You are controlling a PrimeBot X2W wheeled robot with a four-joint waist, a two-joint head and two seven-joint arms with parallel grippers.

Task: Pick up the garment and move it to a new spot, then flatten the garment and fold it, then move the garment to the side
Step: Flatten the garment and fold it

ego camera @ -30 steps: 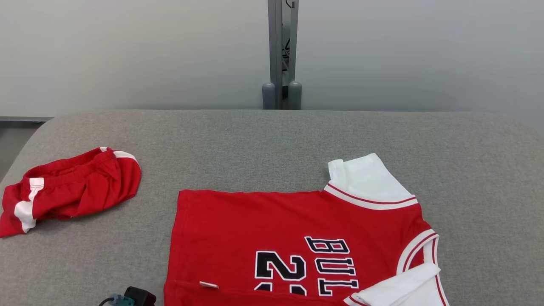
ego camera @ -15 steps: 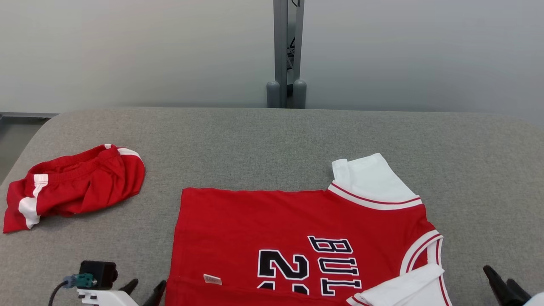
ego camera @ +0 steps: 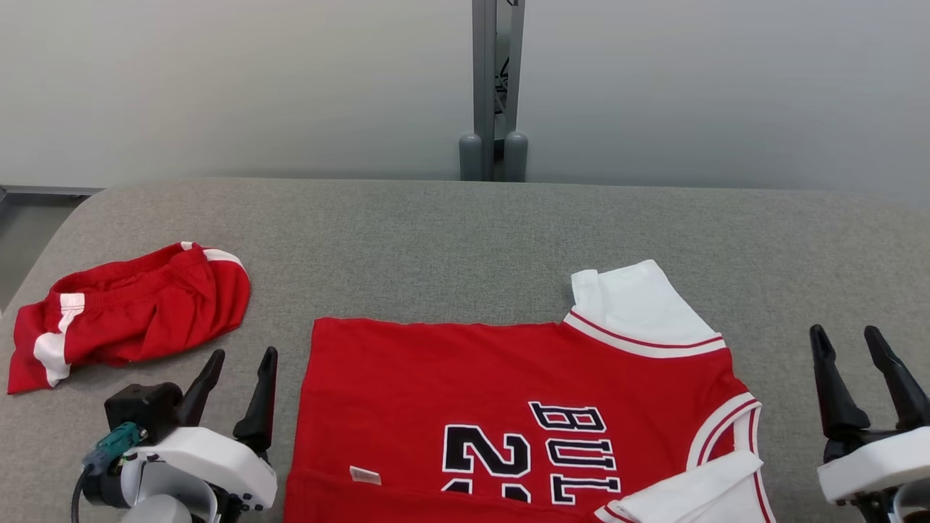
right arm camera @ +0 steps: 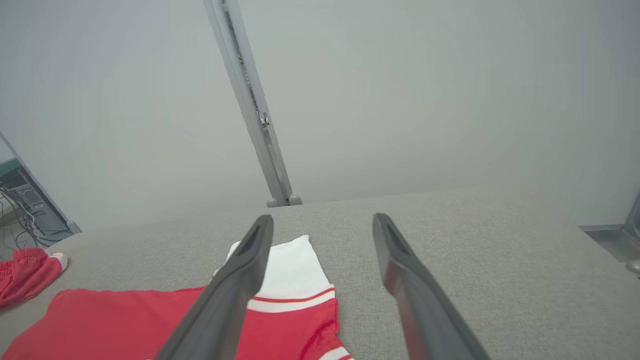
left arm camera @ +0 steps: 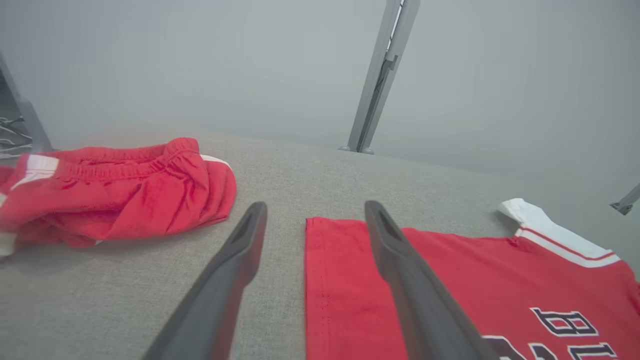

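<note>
While the red jersey [ego camera: 508, 385] lies flat on the grey desk [ego camera: 436, 240], both grippers move above the desk beside it with nothing in them. The jersey is in the near middle of the desk. It lies sideways, with its bottom edge toward the robot's left and its neck toward the right. One white sleeve [ego camera: 632, 301] points to the far side. Another white sleeve [ego camera: 690, 494] shows at the near edge. Black letters and a big number are on the front.

The left gripper [ego camera: 244, 353] has its two dark fingers spread apart. It is just beside the bottom edge of the jersey, between the jersey and the red shorts [ego camera: 138, 312]. The shorts sit in a crumpled heap at the left end of the desk, apart from the jersey.

The right gripper [ego camera: 844, 333] also has its fingers spread apart. It is over bare desk, near the neck end of the jersey but not touching it.

A grey post [ego camera: 494, 80] stands behind the desk.
</note>
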